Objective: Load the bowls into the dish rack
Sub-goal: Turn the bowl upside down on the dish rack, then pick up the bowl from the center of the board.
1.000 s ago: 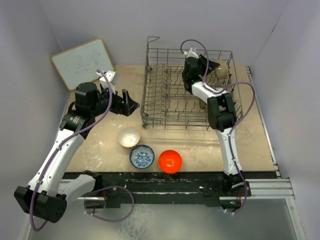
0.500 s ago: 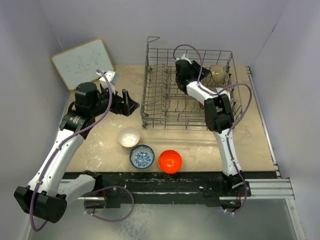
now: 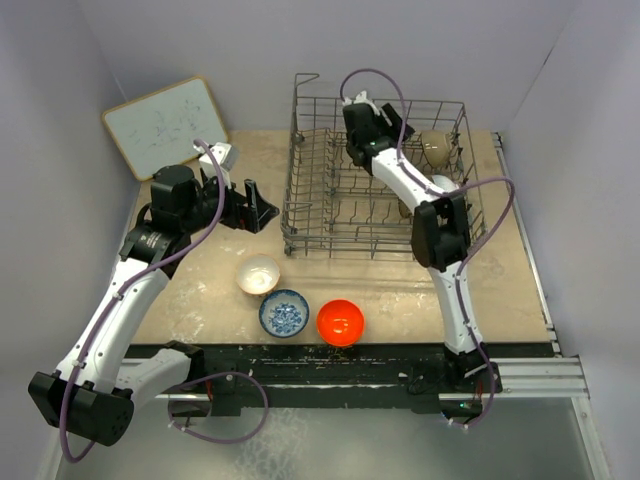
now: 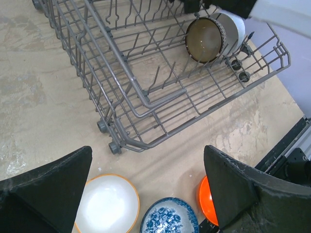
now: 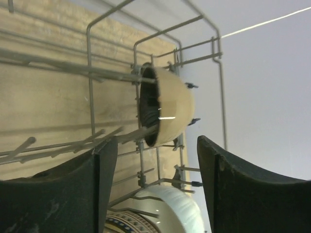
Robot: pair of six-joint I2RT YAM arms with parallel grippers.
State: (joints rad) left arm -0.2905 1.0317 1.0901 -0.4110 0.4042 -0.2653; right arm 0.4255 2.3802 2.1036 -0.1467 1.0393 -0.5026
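The grey wire dish rack (image 3: 318,190) stands at the back of the table. A tan bowl with a dark inside (image 3: 437,147) (image 5: 170,104) stands on edge in its far right corner. My right gripper (image 3: 395,127) (image 5: 155,187) is open a short way left of that bowl, holding nothing. A brown-rimmed bowl (image 4: 206,39) and a white bowl (image 4: 234,26) (image 5: 175,208) stand on edge nearer in the rack. An orange-rimmed cream bowl (image 3: 258,274) (image 4: 104,204), a blue-and-white bowl (image 3: 284,313) (image 4: 170,217) and an orange-red bowl (image 3: 340,322) (image 4: 204,200) sit on the table. My left gripper (image 3: 262,209) (image 4: 148,194) hovers open above them.
A white board (image 3: 165,125) leans at the back left. The table's front edge (image 3: 340,348) runs just in front of the three loose bowls. Side walls close in on the left and right. My right arm (image 3: 440,225) crosses over the rack's right half.
My right gripper has opened and drawn back to the left, away from the tan bowl, which stays standing in the rack. The left arm has not moved.
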